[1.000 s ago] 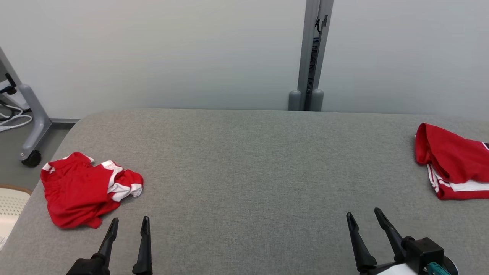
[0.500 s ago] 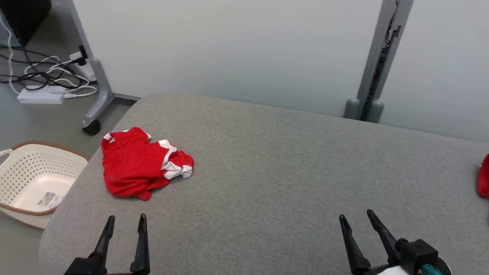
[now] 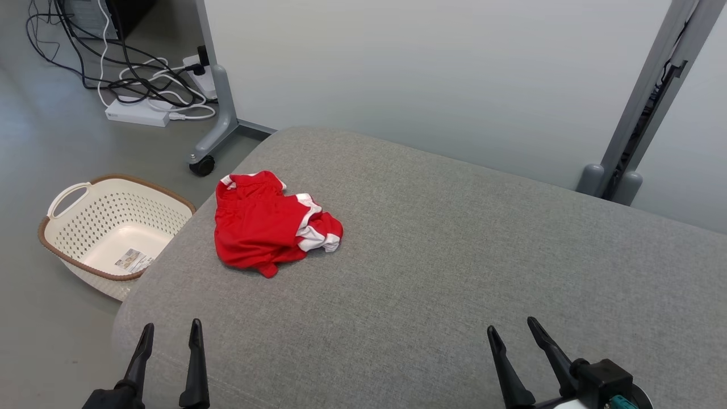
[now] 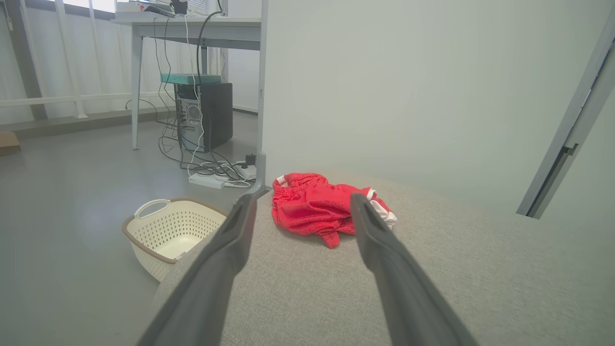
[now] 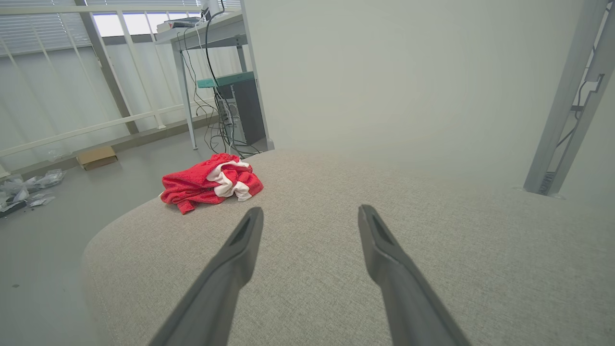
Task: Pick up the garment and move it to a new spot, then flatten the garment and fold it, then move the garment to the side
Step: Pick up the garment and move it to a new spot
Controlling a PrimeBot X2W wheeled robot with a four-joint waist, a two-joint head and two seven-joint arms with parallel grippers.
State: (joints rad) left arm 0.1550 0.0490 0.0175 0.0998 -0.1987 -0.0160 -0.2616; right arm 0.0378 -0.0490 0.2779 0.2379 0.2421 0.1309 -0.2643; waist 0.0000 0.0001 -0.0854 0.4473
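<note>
Change: my head has swung left, so the whole picture has slid, not the cloth; the crumpled red garment with white trim [image 3: 272,224] now sits nearer the middle of my head view than a second ago
Meaning: I judge I'm squaring up for the pick, with the lift, flattening, folding and move aside all still ahead
Garment: heaped on the left end of the grey fabric-topped table [image 3: 454,255], close to its rounded corner, untouched
Left gripper [image 3: 172,325]: fingers spread wide, empty, at the near left edge of the table; in my left wrist view the heap lies framed between them, well ahead
Right gripper [image 3: 510,325]: wide too, empty, over bare grey fabric, well apart from the garment
Floor: cream perforated plastic basket with a brown rim [image 3: 96,227] just beside the table's left end, and a tangle of black and white cables [image 3: 130,79] beyond
Count: one red garment, one basket, two grippers, four dark fingers
Next: my left arm looks nearer, so I'd reach forward and pinch a raised fold
</note>
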